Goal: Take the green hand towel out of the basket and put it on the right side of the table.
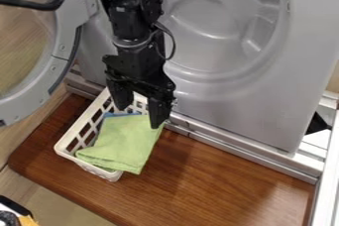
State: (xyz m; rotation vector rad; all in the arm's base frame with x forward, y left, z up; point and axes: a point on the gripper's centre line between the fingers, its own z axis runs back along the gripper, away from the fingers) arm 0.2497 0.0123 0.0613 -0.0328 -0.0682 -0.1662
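The black gripper (140, 115) hangs over the back part of the basket, with its two fingers spread apart and nothing visible between them. Below it, the green hand towel (124, 141) lies folded in the white lattice basket (74, 135), its right edge draped over the basket's right side. A blue cloth edge shows beside the towel near the basket's back. The right fingertip is just above or against the towel's upper right corner; which one, I cannot tell. The basket stands on the left part of the brown wooden table (218, 178).
Behind the table stands a grey machine front (265, 101) with a round recess. Its round door (61, 61) hangs open at the left. A white frame (324, 170) runs along the right edge. A black and orange object (20, 216) lies at the lower left corner.
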